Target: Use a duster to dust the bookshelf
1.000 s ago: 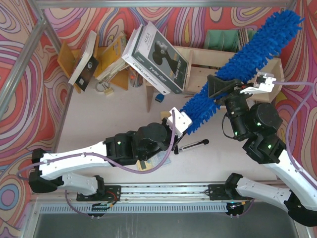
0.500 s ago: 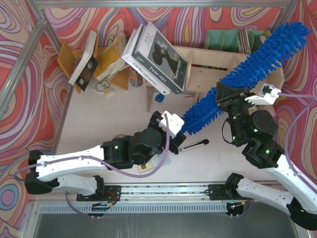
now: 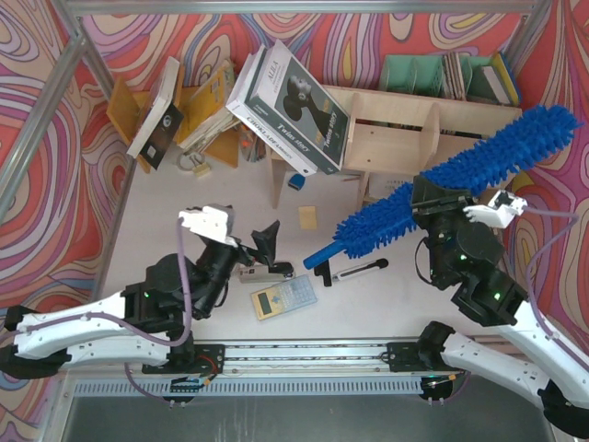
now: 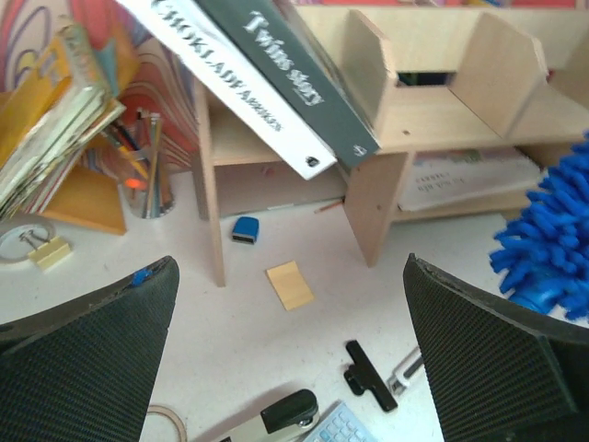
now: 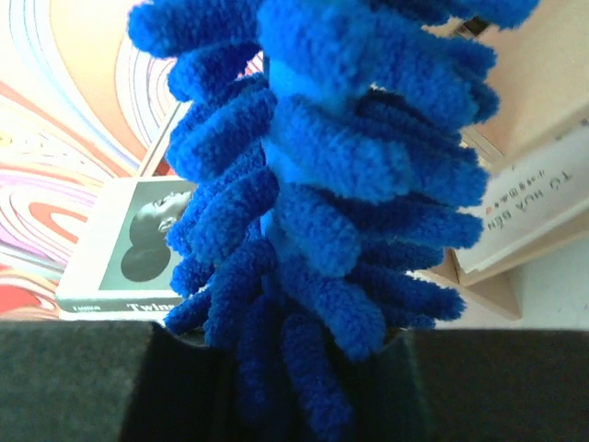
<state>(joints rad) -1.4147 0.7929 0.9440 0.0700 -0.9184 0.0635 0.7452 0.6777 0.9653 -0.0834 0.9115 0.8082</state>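
Note:
The blue fluffy duster [image 3: 460, 175] slants from its thin handle end near the table's middle up to the right, across the front of the pale plywood bookshelf [image 3: 396, 115]. My right gripper [image 3: 434, 198] is shut on the duster's fluffy part about midway along. In the right wrist view, blue strands [image 5: 340, 184] fill the space between the dark fingers of the right gripper [image 5: 285, 368]. My left gripper [image 3: 250, 247] is open and holds nothing, to the left of the handle end. In the left wrist view the left gripper [image 4: 287, 272] faces the bookshelf [image 4: 433, 120], with the duster [image 4: 543, 249] at the right edge.
Large books [image 3: 294, 101] lean on the shelf's left end. An orange rack [image 3: 184, 110] of books stands at the back left, green file holders [image 3: 414, 74] behind the shelf. A stapler [image 3: 267, 270], calculator [image 3: 285, 296], black-and-silver rod [image 3: 359, 269] and yellow note [image 3: 307, 217] lie on the table.
My left gripper let go of the duster's lower end, opened and drew back to the left. The right gripper closed on the duster, and its far tip swung down to the right.

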